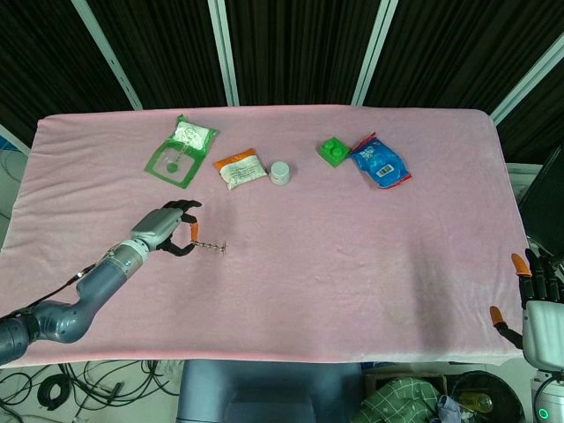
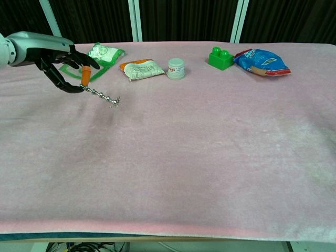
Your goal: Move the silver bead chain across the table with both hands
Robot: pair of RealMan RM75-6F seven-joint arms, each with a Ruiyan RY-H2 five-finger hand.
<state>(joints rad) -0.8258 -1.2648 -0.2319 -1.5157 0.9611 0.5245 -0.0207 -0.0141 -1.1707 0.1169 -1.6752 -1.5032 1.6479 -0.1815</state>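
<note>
The left hand pinches one end of the silver bead chain between thumb and a fingertip, while its other fingers curl loosely beside. The chain hangs out from the hand toward 3 o'clock, and in the chest view its free end is in the air, well above the pink table. It is now at about 8 o'clock from the white jar, and well apart from the green pouch and the orange packet. The right hand waits at the table's near right corner, off the edge, holding nothing; its fingers look apart. I judge the task as only begun: the chain is lifted and on the left side, most of the crossing is left, and the handing to the second hand is not yet done
</note>
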